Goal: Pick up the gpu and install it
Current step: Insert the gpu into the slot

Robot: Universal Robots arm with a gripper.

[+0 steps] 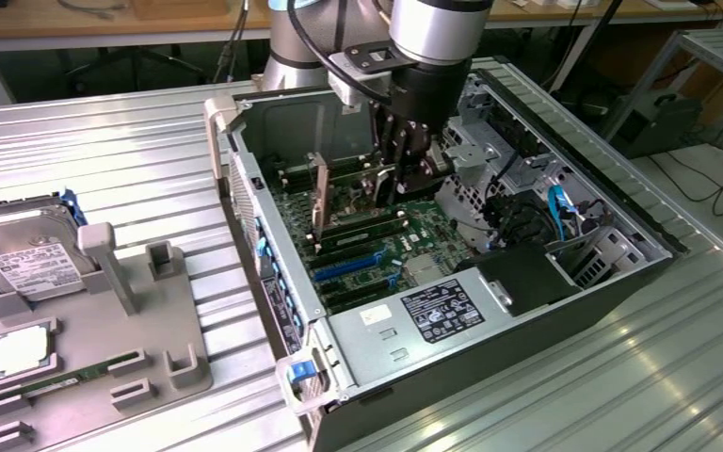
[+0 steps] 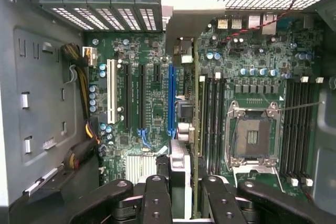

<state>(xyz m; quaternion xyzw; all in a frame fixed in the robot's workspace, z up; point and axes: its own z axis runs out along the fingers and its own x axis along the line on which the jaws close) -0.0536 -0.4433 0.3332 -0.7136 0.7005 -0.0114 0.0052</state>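
Grips the gpu [image 1: 319,198] on edge with the gripper [image 1: 402,184] pinched narrow across its upper rim, deep inside the open case [image 1: 613,202]. Hangs over the motherboard [image 1: 393,235], bracket end toward nine o'clock in the exterior view. Cannot tell whether the lower edge meets a slot. Sits tight beside the memory slots [image 2: 212,124]; more room toward the blue slot [image 2: 171,103]. Hard drive [image 1: 29,259] well apart at eight o'clock.
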